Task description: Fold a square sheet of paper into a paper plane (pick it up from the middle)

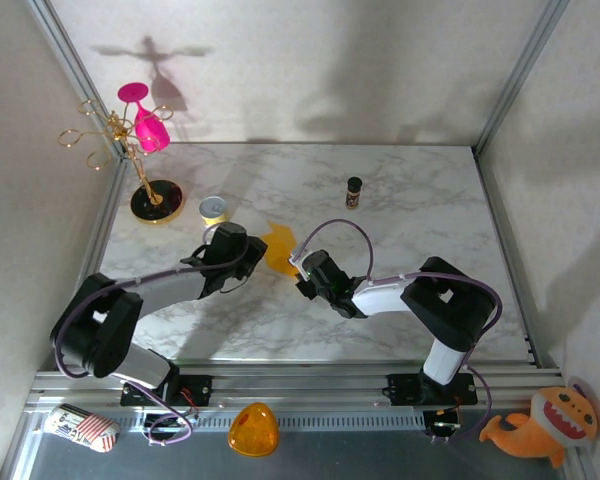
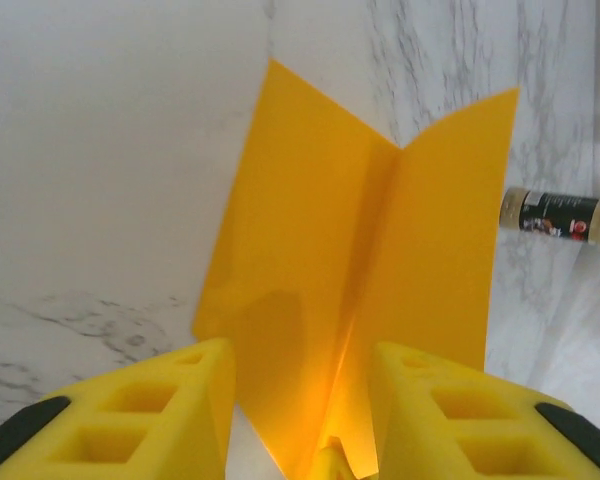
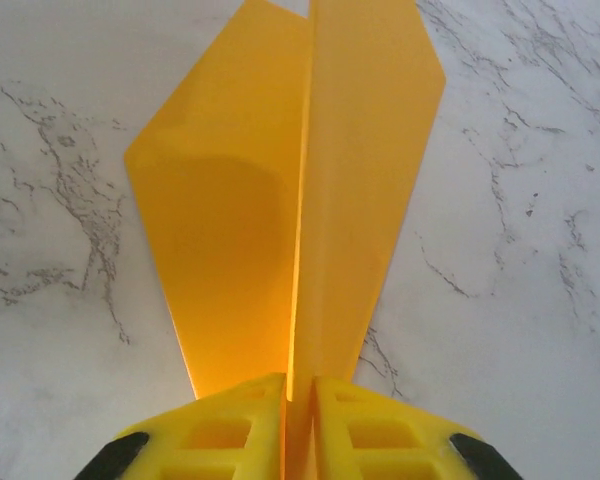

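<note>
Paper plane [image 3: 235, 230]: orange-yellow, centre crease, wings spread, tail nipped by right pincer [image 3: 298, 388].

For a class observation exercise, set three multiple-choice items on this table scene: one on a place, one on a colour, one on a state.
1. Where does the dark bottle stand relative to the paper plane?
A. Farther from the arm bases
B. On the near rail
C. Under the plane

2. What colour is the glass on the gold rack?
A. Blue
B. Pink
C. Green

3. How is the right gripper?
A. Wide open
B. Shut on the plane's centre fold
C. Holding the bottle

Answers: 1 A, the top view shows it beyond the plane; 2 B, it hangs bright pink; 3 B, its fingers press the fold.
</note>
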### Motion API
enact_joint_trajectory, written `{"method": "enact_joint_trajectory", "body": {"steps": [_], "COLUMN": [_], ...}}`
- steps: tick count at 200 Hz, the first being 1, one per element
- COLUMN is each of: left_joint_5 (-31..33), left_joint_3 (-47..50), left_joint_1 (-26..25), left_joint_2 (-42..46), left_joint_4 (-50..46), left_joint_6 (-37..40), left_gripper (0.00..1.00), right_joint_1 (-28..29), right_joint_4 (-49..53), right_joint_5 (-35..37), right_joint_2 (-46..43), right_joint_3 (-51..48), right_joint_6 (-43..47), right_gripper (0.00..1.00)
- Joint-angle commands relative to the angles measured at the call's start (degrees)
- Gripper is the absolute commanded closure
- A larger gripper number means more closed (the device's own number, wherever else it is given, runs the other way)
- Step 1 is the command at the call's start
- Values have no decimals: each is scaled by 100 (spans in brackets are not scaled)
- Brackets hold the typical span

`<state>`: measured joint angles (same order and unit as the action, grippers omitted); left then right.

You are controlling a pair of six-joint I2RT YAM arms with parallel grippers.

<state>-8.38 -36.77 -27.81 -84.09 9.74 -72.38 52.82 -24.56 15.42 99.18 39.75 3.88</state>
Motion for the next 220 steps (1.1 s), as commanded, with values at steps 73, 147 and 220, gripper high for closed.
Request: {"method": "enact_joint_trajectory", "body": {"steps": [73,147,220], "left_joint_5": [-949,-1042,-1007], "left_joint_3": [-54,-141,-121], "left_joint_1": [13,6,-7], "left_joint_2": [-988,-1438,-1456], "left_joint_4": [1378,1203,1065], "left_joint_6": [70,74,128], "left_gripper": [80,84,86], "right_joint_1": [44,27,34], "right_joint_4": [-104,12,90], "right_joint_5": [-112,-280,-347], "right_joint_2": [57,66,281], "right_joint_3": [42,206,435], "right_joint_6": [60,-57,-105], "right_gripper": [85,78,77]}}
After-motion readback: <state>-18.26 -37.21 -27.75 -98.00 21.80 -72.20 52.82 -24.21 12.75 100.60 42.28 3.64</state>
